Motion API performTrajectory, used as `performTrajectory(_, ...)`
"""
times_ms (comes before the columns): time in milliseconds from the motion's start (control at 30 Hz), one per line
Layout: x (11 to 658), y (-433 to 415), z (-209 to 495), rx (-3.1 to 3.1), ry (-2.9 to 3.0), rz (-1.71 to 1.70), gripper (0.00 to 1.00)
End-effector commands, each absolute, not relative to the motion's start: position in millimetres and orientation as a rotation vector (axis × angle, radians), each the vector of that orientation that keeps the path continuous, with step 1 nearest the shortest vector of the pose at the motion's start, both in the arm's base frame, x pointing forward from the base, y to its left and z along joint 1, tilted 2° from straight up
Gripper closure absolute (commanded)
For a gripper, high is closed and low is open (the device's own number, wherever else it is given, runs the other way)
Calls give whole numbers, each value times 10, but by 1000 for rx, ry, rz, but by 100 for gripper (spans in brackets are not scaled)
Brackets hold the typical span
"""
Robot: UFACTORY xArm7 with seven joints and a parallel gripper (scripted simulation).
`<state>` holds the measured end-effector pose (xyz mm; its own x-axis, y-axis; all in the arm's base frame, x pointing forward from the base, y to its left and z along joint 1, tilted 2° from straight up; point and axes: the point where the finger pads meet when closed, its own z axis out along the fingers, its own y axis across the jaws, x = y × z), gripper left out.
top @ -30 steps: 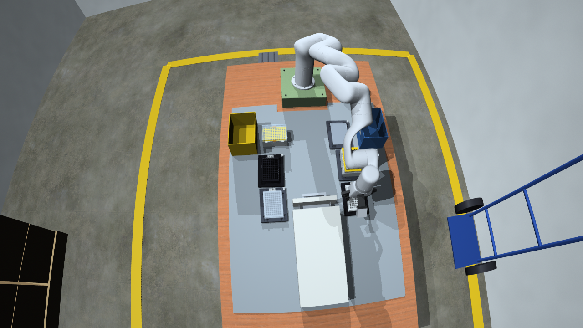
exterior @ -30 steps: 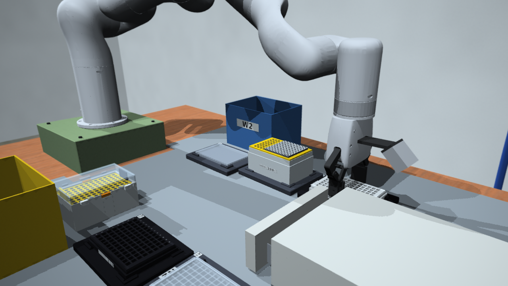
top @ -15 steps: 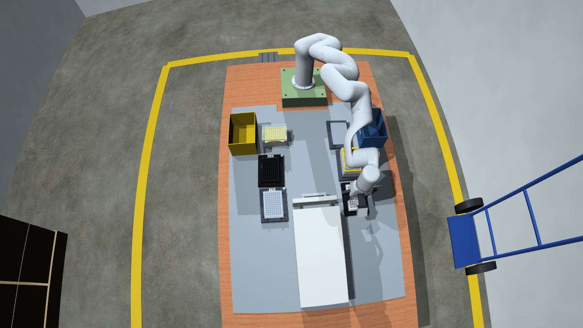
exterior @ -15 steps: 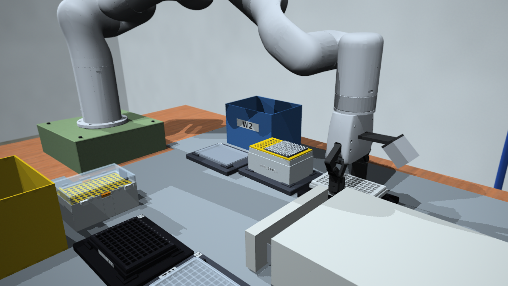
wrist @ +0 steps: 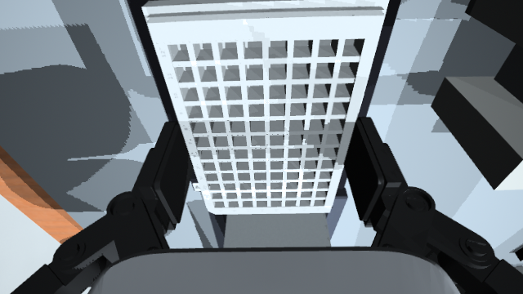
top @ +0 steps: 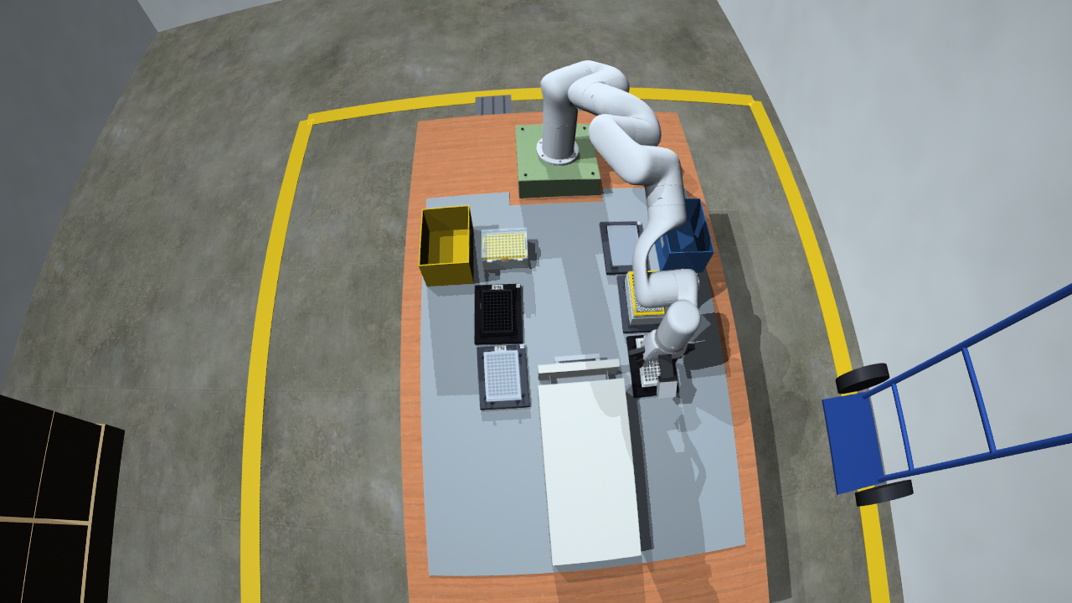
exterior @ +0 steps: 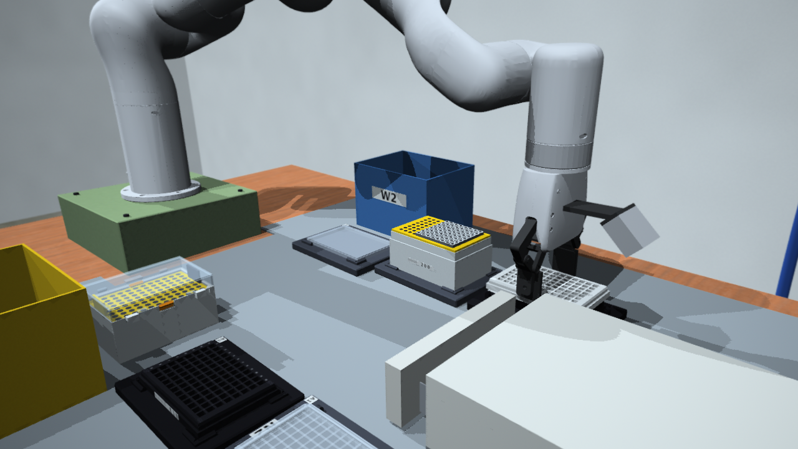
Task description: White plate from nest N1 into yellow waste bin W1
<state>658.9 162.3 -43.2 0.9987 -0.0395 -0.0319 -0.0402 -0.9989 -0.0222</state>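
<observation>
The white well plate [wrist: 265, 122] is between my fingers, gripped across its short sides. My gripper [wrist: 267, 140] is shut on it and holds it level, a little above the black nest N1 [top: 650, 388] at the right of the bench. In the exterior view the plate [exterior: 549, 282] hangs just behind the cooler's far corner, with my gripper [exterior: 541, 267] pointing straight down on it. The yellow bin W1 [top: 445, 244] stands upright at the far left of the bench and looks empty; it also shows in the exterior view [exterior: 38, 335].
The white cooler [exterior: 585, 379] with its drawer front [exterior: 446, 340] lies close beside the plate. A yellow-topped tip rack [exterior: 441, 251], a lidded plate [exterior: 345, 242] and blue bin W2 [exterior: 415, 187] stand behind. A clear-lidded tip box [exterior: 150, 295], a black plate [exterior: 212, 382] and another white plate [top: 500, 373] lie near W1.
</observation>
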Motion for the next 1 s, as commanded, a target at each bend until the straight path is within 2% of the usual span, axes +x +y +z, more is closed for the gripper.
performTrajectory(0,6608,1626,-392,-3117,62,41,100)
performTrajectory(967,6617,1617,-41,-3117,62,41,100)
